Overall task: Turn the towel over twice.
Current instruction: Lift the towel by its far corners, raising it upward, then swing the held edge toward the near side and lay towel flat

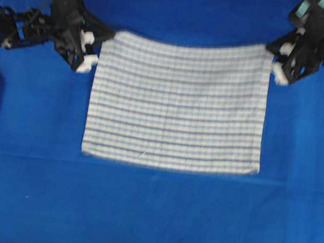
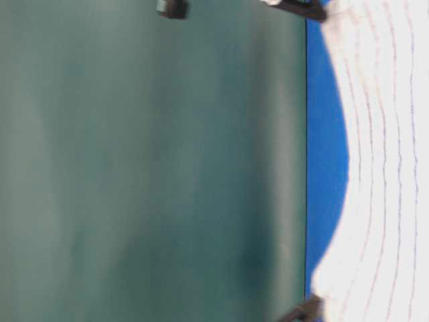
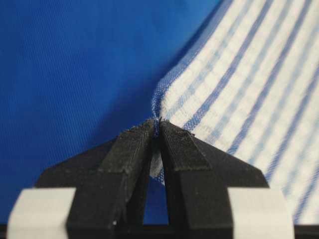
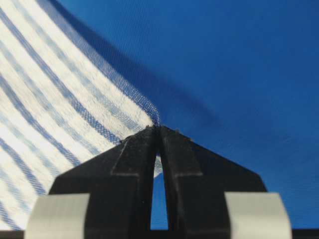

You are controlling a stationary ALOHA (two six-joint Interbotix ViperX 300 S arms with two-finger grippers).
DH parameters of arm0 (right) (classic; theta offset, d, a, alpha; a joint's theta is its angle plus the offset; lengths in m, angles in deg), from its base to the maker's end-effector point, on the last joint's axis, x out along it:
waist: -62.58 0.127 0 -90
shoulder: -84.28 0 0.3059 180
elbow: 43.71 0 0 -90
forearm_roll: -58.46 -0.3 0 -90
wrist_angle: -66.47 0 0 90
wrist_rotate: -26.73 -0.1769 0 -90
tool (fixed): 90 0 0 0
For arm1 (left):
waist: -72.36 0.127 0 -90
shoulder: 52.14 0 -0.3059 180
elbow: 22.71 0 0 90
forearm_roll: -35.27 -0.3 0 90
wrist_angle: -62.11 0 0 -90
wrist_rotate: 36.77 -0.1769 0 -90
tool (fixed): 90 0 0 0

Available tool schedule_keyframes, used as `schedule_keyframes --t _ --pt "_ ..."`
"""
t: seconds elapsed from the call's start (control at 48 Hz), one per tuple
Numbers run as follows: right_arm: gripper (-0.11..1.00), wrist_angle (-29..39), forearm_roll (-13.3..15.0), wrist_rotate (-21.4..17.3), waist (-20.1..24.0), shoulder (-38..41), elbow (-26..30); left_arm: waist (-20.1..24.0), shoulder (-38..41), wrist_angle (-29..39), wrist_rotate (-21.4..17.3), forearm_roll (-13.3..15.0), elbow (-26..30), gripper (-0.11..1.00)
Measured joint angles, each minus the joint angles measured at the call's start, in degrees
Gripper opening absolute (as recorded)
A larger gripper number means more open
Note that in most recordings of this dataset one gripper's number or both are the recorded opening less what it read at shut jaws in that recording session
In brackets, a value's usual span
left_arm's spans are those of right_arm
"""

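Two black grippers hold the far corners of the rectangular white towel with dark and light blue stripes [image 1: 178, 102]. I see my left gripper [image 1: 97, 52] clamped on the far-left corner, its fingertips [image 3: 137, 137] pressed together with the hem caught between them. My right gripper [image 1: 274, 63] is clenched likewise on the far-right corner, the cloth's edge pinched at its tips in the right wrist view. That far edge sags in a shallow curve between the two grips, while the near edge lies flat on the large plain blue cloth [image 1: 148, 216] covering the table. I note the table-level view is blurred.
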Motion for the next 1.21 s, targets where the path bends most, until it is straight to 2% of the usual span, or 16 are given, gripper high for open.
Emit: schedule_keyframes --t 0.104,0.271,0.5,0.813,0.959,1.209 --pt "0.05 0.7 0.0 0.09 -1.67 -4.92 0.0 1.23 -3.96 0.26 -1.41 0.0 0.62 0.04" --pt "0.05 4.75 0.35 0.44 -4.75 -13.01 0.79 3.34 -10.55 0.97 -6.06 0.0 2.2 0.04" --pt "0.05 10.11 2.64 0.62 -5.1 -23.29 3.43 4.83 -18.11 2.72 -11.07 0.0 4.83 0.04" --pt "0.05 12.74 2.99 0.7 -4.66 -32.26 5.45 4.66 -24.08 3.87 -11.95 -0.18 5.98 0.04" --pt "0.05 12.83 2.9 0.79 -3.78 -33.66 5.62 4.22 -26.02 4.57 -12.3 -0.18 6.06 0.04" --pt "0.05 12.92 2.9 0.44 -2.37 -33.57 5.62 4.04 -28.21 10.2 -13.18 -0.18 6.5 0.04"
